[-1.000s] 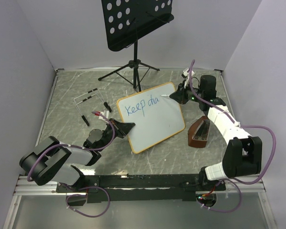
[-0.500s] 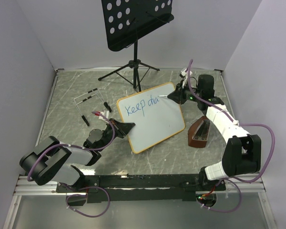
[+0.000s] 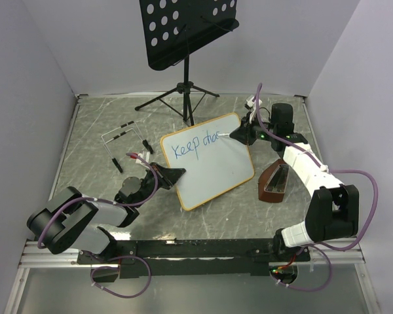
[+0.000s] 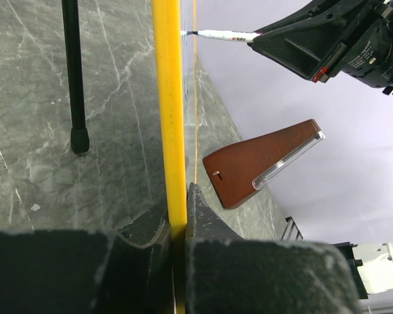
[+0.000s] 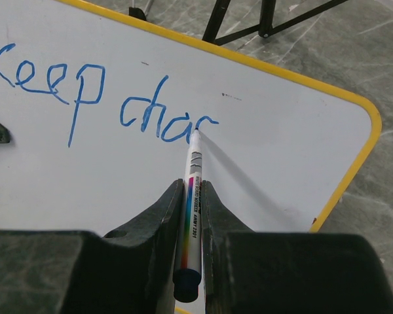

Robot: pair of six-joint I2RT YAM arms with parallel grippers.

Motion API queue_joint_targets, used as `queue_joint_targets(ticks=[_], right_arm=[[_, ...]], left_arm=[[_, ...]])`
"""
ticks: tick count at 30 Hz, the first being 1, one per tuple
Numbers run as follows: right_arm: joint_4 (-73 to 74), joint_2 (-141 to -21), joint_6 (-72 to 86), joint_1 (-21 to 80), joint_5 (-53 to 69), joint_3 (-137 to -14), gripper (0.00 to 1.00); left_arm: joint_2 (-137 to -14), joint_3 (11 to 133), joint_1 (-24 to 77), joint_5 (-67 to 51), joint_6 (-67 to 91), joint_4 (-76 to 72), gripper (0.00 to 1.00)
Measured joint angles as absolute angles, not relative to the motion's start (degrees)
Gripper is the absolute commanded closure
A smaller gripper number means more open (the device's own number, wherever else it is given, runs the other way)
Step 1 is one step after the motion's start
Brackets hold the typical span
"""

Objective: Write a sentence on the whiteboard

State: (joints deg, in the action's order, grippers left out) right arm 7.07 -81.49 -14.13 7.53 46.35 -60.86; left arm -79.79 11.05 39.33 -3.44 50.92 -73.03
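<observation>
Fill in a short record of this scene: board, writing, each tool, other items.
board: whiteboard, yellow frame, rounded corners
writing: sentence in blue, reads "Keep cha" plus a part-made letter
right tool: shut on marker, tip touching the board at the last stroke
left tool: shut on the whiteboard's frame edge
other items: brown metronome right of board; black music stand behind it

- Left arm (image 3: 69, 222): bulky black and grey links.
- Right arm (image 3: 306, 169): white forearm link, black joint housings, small green light (image 3: 264, 135) near wrist.
- Purple cables (image 3: 365, 196) loop off both arms.
- Left end effector (image 4: 178, 199), right end effector (image 5: 191, 186): dark matte wedge-shaped fingers.
- Black base rail (image 3: 196, 248) joins both arms.
</observation>
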Motion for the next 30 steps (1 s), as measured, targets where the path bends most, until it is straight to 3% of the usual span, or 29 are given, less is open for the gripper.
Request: queue_joint_targets(ticks=[30], right_arm=[[10.68,-76.20,-14.79,6.98,49.12,-57.71,1.00]], left_arm=[[-79.72,11.05,39.35,-3.46,50.83,-72.95,0.99]])
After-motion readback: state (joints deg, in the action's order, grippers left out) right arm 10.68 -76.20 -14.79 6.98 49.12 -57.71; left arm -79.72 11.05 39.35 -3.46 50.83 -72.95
